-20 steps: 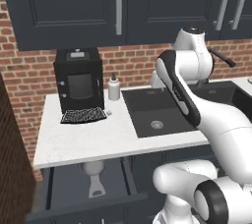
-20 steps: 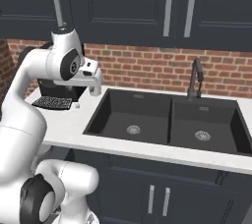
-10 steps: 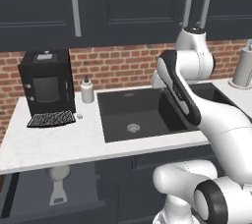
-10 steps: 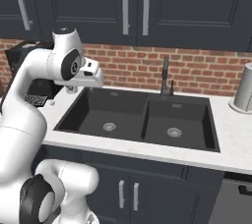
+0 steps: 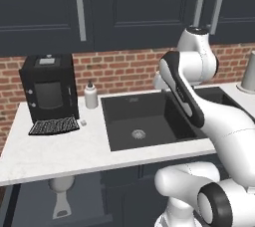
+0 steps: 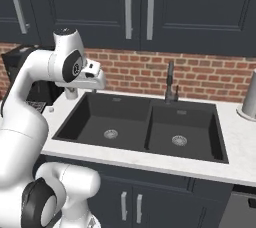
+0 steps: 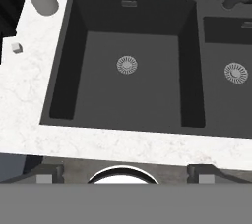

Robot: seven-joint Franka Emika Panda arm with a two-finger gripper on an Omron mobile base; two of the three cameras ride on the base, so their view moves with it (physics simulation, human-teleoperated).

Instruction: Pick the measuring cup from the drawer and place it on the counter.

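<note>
The small light-grey measuring cup (image 5: 60,192) is seen lying in the open dark navy drawer (image 5: 30,211) below the white marbled counter (image 5: 60,151); nothing is gripped, the jaws stand apart, and pick and placement remain undone.

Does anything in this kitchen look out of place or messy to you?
Only the drawer below the counter stands pulled open, with the measuring cup lying inside. Nothing looks spilled, tipped or broken.
</note>
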